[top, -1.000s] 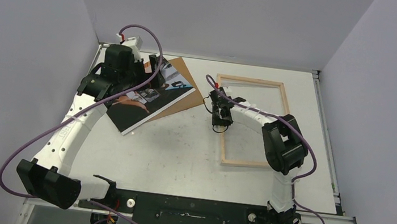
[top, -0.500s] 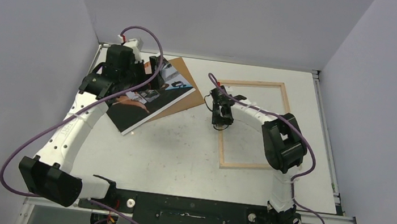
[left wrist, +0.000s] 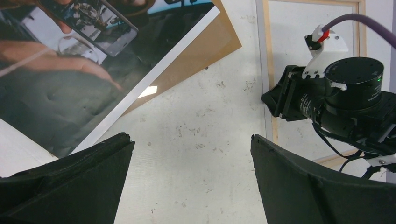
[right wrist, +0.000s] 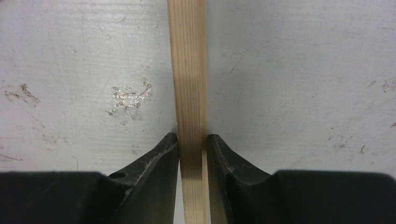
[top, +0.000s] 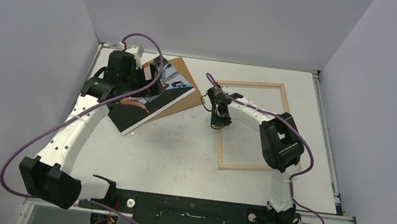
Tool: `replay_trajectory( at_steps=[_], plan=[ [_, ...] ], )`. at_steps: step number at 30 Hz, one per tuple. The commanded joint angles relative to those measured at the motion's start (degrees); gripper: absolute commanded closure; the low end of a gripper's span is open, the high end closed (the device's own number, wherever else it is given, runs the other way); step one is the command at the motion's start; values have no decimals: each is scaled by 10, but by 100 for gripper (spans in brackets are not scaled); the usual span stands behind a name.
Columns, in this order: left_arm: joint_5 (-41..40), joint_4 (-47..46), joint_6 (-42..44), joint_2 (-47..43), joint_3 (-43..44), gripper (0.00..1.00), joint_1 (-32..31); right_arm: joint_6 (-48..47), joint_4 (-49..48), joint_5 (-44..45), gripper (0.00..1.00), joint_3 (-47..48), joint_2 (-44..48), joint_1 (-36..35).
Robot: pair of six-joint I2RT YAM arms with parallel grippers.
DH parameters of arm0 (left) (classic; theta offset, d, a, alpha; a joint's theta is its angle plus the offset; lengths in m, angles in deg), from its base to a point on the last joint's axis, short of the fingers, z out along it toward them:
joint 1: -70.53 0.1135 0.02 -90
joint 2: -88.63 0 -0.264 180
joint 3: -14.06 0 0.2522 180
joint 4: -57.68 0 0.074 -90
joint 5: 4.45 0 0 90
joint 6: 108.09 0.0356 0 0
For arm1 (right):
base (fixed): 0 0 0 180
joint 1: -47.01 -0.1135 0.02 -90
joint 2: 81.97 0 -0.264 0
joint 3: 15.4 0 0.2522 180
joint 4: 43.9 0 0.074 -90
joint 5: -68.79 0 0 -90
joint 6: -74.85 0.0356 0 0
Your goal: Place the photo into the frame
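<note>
Right wrist view: the right gripper (right wrist: 192, 140) has its jaws clenched on the frame (right wrist: 187, 70), one pad on each side of the pale wood rail, low against the desk (right wrist: 303, 70). To do this well, I'd say keep that pinch square on the rail and the frame flat, with no twist, so the thin rim can't rack or slip free.

The top view gives what that close-up can't. It's the frame's left rail, near its middle, and the frame lies flat, right of centre. The photo (top: 133, 112) sits well apart at far left, tilted, on a brown board (top: 181, 69), and is not in the frame yet.

The left wrist view adds the left gripper (left wrist: 191, 140), jaws released wide and holding nothing, hovering over the photo's white edge. Lifting that edge without creasing the print looks like the delicate part.
</note>
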Motion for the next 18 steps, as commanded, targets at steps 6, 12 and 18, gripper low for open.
replay_trajectory(
  at_steps=[6,12,18],
  plan=[
    [1,-40,-22,-25,-43,3,5,92,4,2,90,75,-43,-24],
    [2,-36,-20,-22,-63,3,5,84,-12,-3,88,91,-63,-23],
    [-2,-36,-19,-5,-66,3,6,35,-66,-83,84,84,-58,-23]
  ],
)
